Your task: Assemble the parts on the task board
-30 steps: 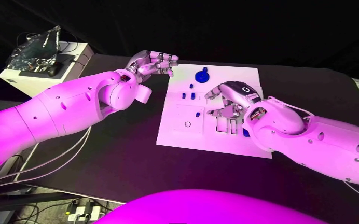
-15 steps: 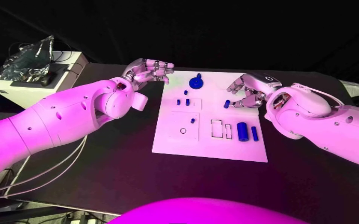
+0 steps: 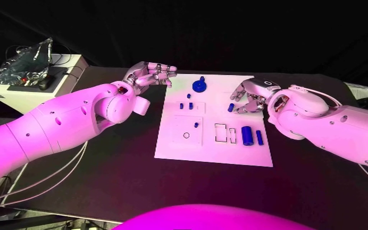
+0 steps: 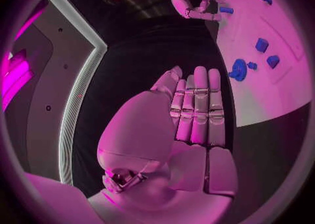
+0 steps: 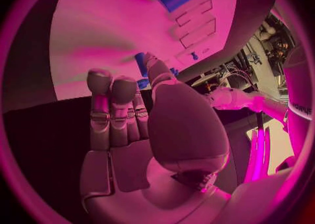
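At the middle of the black worktop [image 3: 92, 177] lay the white task board [image 3: 230, 153], its long axis running away from the robot toward the far edge. On its right half a thick blue cylinder [image 3: 247, 135] lay flat, lengthwise along the board, with a thinner blue bar [image 3: 260, 137] just beside it and parallel. Left of them were two outlined rectangular slots [image 3: 222, 132], and further left a small ring outline [image 3: 186, 134] with a little blue peg [image 3: 196, 124] near it. Toward the far end sat a round blue gear-like part [image 3: 199, 85] with a stub rising from it, and a few small blue pieces [image 3: 186, 105] nearer the robot.

The right hand [image 3: 249, 97] hovered over the board's far right part, fingers curled down beside a small blue part [image 3: 231, 106]; the right wrist view showed a blue piece [image 5: 140, 64] at the fingertips [image 5: 152, 62], but it still lay on the board, not yet pinched. The left hand [image 3: 152, 73] was off the board's far left corner, over the worktop. The left wrist view showed its fingers [image 4: 199, 103] straight and pressed together, holding nothing, with the gear-like part [image 4: 238, 69] just beyond them.
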`<state>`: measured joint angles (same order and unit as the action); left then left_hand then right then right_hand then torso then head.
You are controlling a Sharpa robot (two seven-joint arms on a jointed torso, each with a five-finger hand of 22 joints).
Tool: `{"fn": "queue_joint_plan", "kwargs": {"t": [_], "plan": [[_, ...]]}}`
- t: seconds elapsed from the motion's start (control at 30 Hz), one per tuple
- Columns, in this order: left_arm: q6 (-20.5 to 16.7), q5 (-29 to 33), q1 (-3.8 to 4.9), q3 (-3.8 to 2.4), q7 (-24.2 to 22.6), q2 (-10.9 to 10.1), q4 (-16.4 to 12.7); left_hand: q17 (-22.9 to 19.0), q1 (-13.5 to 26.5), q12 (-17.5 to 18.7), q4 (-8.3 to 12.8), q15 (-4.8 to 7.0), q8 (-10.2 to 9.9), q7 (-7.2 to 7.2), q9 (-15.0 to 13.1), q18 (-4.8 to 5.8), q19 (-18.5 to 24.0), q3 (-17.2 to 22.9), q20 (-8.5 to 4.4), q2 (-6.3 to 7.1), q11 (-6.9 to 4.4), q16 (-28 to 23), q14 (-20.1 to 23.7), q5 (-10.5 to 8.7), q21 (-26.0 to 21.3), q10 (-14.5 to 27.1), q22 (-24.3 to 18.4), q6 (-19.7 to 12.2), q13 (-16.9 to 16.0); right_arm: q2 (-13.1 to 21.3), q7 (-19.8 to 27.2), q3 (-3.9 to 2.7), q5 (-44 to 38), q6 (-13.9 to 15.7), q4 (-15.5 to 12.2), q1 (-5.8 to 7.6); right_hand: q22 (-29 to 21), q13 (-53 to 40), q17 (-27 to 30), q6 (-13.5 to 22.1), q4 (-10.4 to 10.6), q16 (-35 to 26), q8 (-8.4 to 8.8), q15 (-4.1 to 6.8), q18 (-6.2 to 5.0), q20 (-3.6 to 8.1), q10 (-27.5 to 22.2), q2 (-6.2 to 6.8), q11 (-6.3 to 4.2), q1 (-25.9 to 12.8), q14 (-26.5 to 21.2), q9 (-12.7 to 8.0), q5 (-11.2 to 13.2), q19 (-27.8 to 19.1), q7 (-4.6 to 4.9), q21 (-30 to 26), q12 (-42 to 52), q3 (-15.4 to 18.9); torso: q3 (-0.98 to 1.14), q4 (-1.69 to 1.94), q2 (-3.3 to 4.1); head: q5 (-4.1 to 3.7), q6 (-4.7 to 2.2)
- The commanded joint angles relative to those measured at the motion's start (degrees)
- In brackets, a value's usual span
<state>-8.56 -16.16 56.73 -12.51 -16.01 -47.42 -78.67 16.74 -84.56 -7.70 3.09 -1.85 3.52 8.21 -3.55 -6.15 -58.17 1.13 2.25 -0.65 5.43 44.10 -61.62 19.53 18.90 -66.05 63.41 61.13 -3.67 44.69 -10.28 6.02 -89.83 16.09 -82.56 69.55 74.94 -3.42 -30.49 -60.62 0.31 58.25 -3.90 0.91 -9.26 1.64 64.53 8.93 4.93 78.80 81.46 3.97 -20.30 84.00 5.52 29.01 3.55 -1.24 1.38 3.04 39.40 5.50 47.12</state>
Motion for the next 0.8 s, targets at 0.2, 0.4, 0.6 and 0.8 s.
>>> {"fn": "queue_joint_plan", "kwargs": {"t": [0.2, 0.4, 0.6, 0.8], "plan": [[0.4, -0.2, -0.01, -0.05, -0.1, -0.1, -0.2, 0.1, 0.0, 0.2, 0.0, -0.02, 0.2, 0.15, -0.1, 0.25, -0.3, -0.2, -0.09, -0.04, 0.20, -0.2, -0.4, 0.04, -0.3, 0.1, 0.0, 0.0, 0.1, -0.7, 2.2, 0.06, -0.4, -2.5, 0.1, -0.31, 2.3, 0.0, 0.0, -1.6, -2.4, 0.8, 0.36, 0.55, -0.53, 0.38, 3.1, -1.93, -0.71, -0.9, -0.1, 0.0, 0.1, 2.9, 0.01, 2.0, -0.1, -1.8, -0.03, -0.09, -0.01, 0.27, 0.39], [0.4, -0.2, -0.01, -0.05, -0.1, -0.1, -0.2, 0.1, 0.1, 0.2, -0.1, -0.02, 0.2, 0.15, -0.1, 0.25, -0.3, -0.3, -0.10, -0.07, 0.21, -0.2, -0.4, 0.04, -0.3, 0.1, 0.1, 0.1, 0.1, -1.0, 2.6, 0.08, -0.3, -2.5, 0.0, -0.39, 2.8, 0.0, -0.1, -2.7, -3.1, 1.0, 0.35, 0.72, -0.28, 0.58, 4.1, -2.33, -0.95, -1.8, -0.1, 0.0, 0.8, 2.9, 0.14, 2.8, -0.1, -4.9, 0.01, -0.14, 0.00, 0.31, 0.58], [0.5, -0.2, -0.01, -0.05, -0.1, -0.1, -0.2, 0.1, 0.1, 0.2, -0.1, -0.02, 0.2, 0.15, -0.1, 0.25, -0.3, -0.3, -0.10, -0.07, 0.21, -0.2, -0.4, 0.04, -0.3, 0.1, 0.1, 0.1, 0.1, -1.2, 2.7, 0.10, -0.1, -1.9, -0.1, -0.45, 3.5, 0.0, -0.2, -4.2, -3.7, 1.2, 0.33, 1.00, 0.14, 0.85, 5.5, -2.00, -1.29, -3.1, -0.1, 0.0, 1.8, 3.0, 0.24, 4.6, -0.1, -11.0, 0.04, -0.12, -0.05, 0.39, 0.66], [0.9, -0.1, -0.01, -0.05, 0.1, -0.1, -0.2, 0.1, 0.1, 0.2, -0.1, -0.03, 0.2, 0.14, -0.1, 0.26, -0.3, -0.3, -0.09, -0.03, 0.22, -0.2, -0.4, 0.03, -0.4, 0.1, 0.2, 0.1, 0.1, -1.2, 2.6, 0.10, -0.1, -1.8, -0.1, -0.47, 4.1, 0.0, -0.2, -5.5, -4.6, 1.6, 0.30, 1.17, 0.48, 1.07, 6.6, -2.24, -1.57, -3.8, 0.0, 0.0, 1.8, 3.0, 0.30, 6.2, -0.1, -14.5, 0.05, -0.12, -0.04, 0.39, 0.76]]}}
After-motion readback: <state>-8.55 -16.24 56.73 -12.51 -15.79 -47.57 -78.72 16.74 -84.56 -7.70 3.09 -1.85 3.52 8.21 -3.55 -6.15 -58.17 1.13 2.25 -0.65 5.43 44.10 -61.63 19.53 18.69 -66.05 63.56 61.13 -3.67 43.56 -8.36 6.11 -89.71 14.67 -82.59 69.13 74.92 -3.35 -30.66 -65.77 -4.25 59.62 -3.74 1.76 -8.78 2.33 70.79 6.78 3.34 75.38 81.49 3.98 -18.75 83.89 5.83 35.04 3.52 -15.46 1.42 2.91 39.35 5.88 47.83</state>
